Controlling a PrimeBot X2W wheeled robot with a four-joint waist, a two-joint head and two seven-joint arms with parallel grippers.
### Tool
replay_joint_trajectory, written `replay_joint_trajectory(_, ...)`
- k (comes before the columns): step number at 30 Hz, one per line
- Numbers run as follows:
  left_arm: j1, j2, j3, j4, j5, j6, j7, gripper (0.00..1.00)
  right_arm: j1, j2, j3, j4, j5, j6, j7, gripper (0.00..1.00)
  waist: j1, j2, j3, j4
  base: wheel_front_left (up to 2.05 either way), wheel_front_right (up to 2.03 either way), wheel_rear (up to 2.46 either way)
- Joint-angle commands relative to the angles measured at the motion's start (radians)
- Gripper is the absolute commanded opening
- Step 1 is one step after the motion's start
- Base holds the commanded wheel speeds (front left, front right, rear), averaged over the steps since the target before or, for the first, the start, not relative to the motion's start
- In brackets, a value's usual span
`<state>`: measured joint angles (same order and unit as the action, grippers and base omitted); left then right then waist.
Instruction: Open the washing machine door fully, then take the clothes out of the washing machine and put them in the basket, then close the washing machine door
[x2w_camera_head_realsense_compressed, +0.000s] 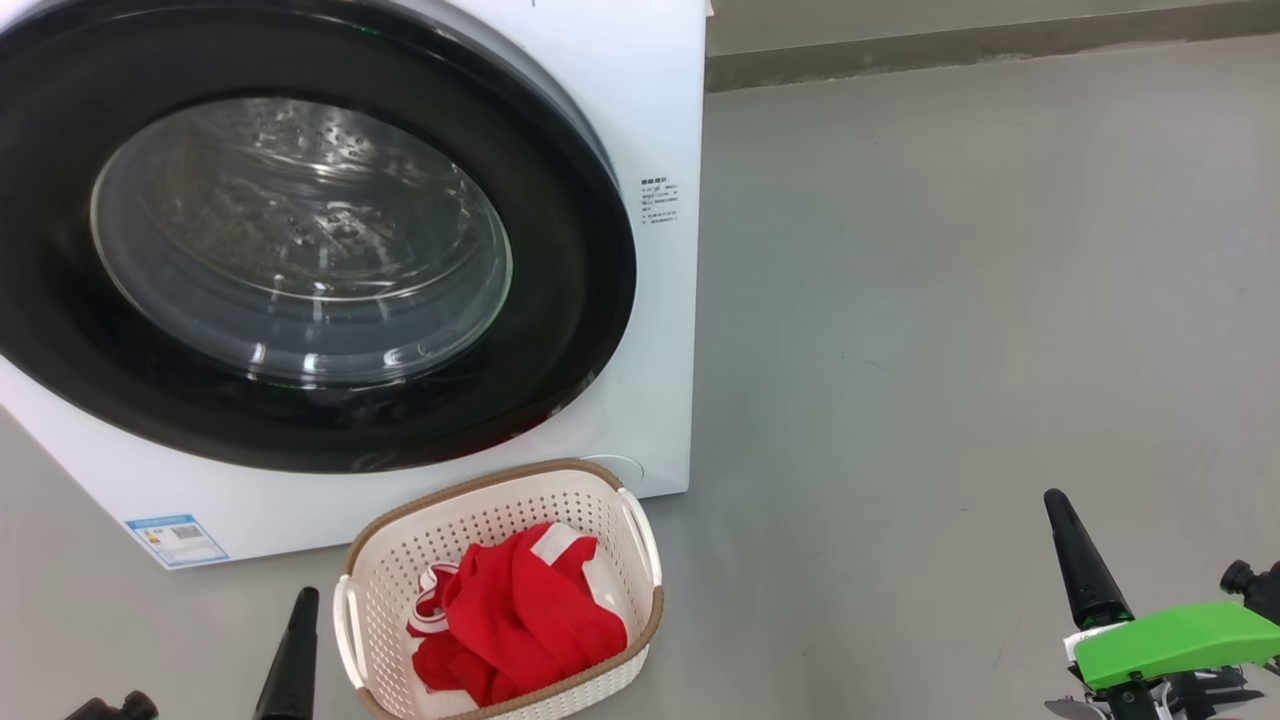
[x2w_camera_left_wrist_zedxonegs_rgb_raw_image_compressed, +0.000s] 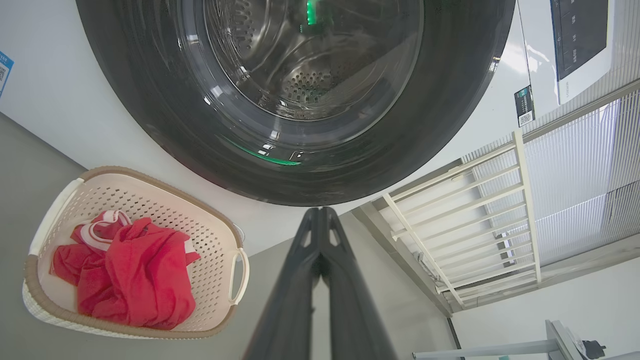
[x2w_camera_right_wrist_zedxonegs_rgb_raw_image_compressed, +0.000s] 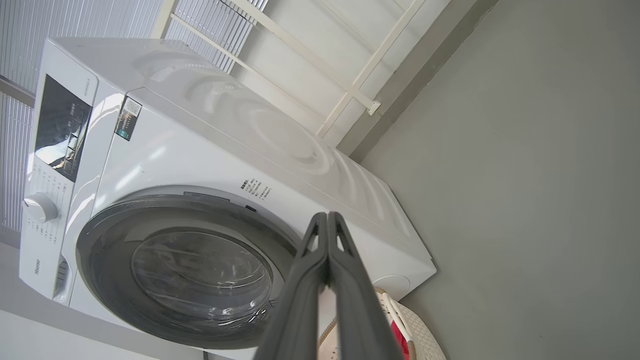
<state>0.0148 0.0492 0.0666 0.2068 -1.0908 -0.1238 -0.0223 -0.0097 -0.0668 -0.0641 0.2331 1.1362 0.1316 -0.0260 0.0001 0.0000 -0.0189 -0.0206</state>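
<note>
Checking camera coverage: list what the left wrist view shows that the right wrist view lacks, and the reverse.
Left wrist view, not the right: the basket's full inside with the clothes heaped in it. Right wrist view, not the left: the washing machine's white dial and side panel. Both: the washing machine door, closed, and each arm's shut pincer: left pincer, right pincer.

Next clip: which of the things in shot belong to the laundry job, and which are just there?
Part of the job:
- washing machine
- washing machine door, shut
- red clothes, lying in the basket
- basket, on the floor in front of the machine

Just there:
- white railing beside the machine
- blue label on the machine's front
- control dial
</note>
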Motion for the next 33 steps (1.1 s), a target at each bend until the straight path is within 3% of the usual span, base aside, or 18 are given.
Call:
replay_joint_trajectory(1, -0.053, 0.010, 0.027, -0.017, -0.029, -0.004, 0.010, 0.00, -0.049, -0.011, 0.000, -0.021, 0.033, -0.001, 0.006, 0.00, -0.0001, 0.0000, 0.001, 0.001, 0.00, 0.00, 0.00)
replay_joint_trajectory(33, -0.104, 0.003, 0.042, 0.023, -0.382, -0.006, 0.101, 0.00, -0.084, 0.007, -0.034, 0.002, 0.352, -0.001, 0.101, 0.00, -0.0001, 0.0000, 0.016, 0.015, 0.00, 0.00, 0.00)
